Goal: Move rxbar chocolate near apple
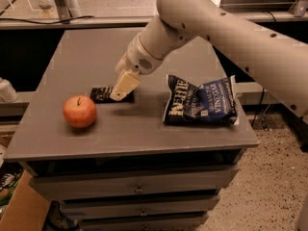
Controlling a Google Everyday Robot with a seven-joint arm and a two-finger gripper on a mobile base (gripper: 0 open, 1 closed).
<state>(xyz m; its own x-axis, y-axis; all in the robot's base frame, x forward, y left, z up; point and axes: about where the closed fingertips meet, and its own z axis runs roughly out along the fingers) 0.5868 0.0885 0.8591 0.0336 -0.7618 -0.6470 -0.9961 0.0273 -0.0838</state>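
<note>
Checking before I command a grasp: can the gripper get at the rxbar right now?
Probably yes. The gripper sits right over the rxbar, nothing between them; the apple and chip bag lie apart on either side.
</note>
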